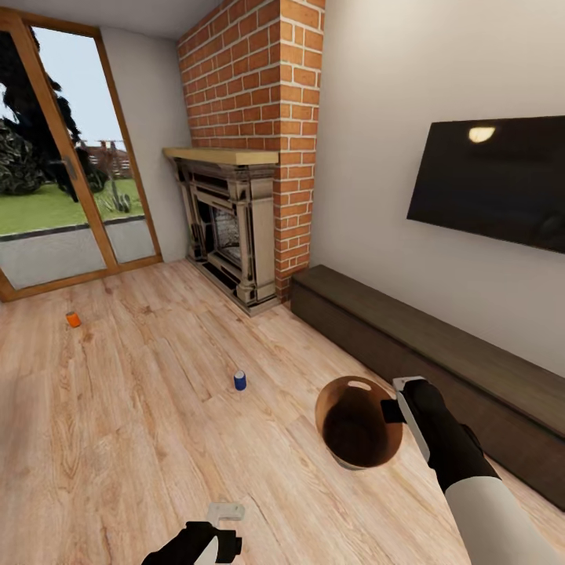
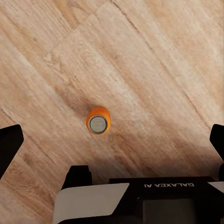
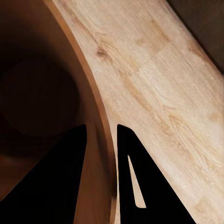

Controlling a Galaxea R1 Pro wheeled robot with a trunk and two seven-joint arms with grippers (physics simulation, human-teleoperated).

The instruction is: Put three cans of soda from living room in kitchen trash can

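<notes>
Below open left end effector point(image 2: 112, 140): upright orange can point(image 2: 98, 120).

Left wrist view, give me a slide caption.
Open left jaws hang above an upright orange can on the wood floor.

Right arm point(image 1: 471, 471) was a white forearm shell at about 4 o'clock in the head view, running into a matte black wrist with a grey-white strip along its side. Left gripper point(image 2: 112, 140) had chunky black fingers point(image 2: 9, 149) and a white-and-black body stamped "GALAXEA AI", printed upside down. Right gripper point(image 3: 101, 154) showed plain black wedge fingers, one with a narrow slot.
</notes>
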